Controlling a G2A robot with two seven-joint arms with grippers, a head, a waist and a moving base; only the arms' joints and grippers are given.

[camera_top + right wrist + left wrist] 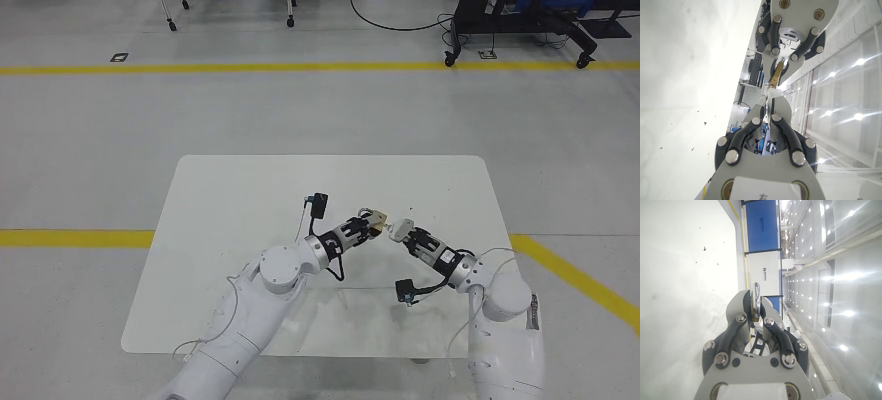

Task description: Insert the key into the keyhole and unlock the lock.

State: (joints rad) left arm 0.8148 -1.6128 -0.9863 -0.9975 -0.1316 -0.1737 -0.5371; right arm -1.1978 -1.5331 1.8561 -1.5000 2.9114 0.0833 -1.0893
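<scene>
Above the white table (240,200), the left end effector (374,221) is clamped on the brass lock (755,303), holding it clear of the surface. Just right of it, the right end effector (401,229) is pinched together on the key (771,87), whose tip meets the lock's brass end.

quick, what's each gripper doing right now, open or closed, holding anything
left gripper: closed on the lock.
right gripper: closed on the key, which sits right at the end of the lock's brass body.
</scene>
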